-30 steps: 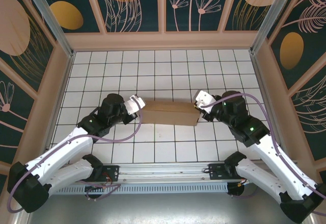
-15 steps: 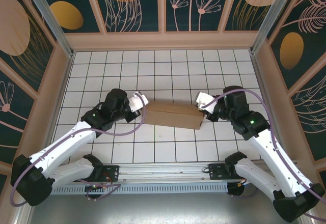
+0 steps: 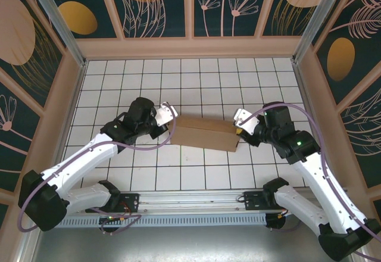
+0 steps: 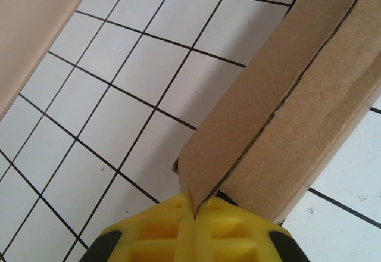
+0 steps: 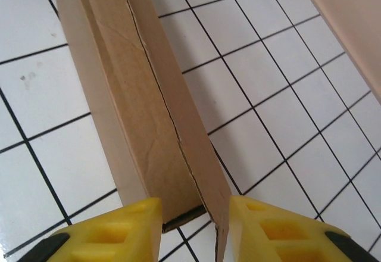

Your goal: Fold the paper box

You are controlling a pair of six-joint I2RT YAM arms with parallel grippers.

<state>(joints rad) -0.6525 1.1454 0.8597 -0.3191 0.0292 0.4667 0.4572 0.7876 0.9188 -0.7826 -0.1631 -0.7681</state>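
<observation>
A plain brown cardboard paper box (image 3: 205, 133), folded into a long narrow shape, lies across the middle of the white-tiled, black-gridded worktop (image 3: 178, 77), with its left end a little farther from the arm bases than its right end. It sits between the two white-and-black arms, one at each short end. The left claw (image 4: 193, 215) is at the box's left end with its yellow fingers (image 4: 152, 238) pressed together so that only a thin seam shows between them. A lower corner of the cardboard comes down right to that seam, but it cannot be made out whether the thin edge is nipped there. In the left wrist view the box rises away from the claw at a slant, and a ragged slit runs lengthwise where one cardboard layer laps over another. The right claw (image 5: 195, 213) is at the box's right end with its jaws spread, one yellow finger (image 5: 113, 232) on each side of the end. The box end sits in the gap between them, and a loose flap edge hangs down just beside the other finger (image 5: 280, 233). Whether those pads press on the cardboard cannot be told. In the right wrist view the box stretches away from the claw along the tiles, with a lengthwise crease and a thin slit on its upper face. A pale wooden border (image 5: 351, 12) edges the worktop in that view's upper corner.
</observation>
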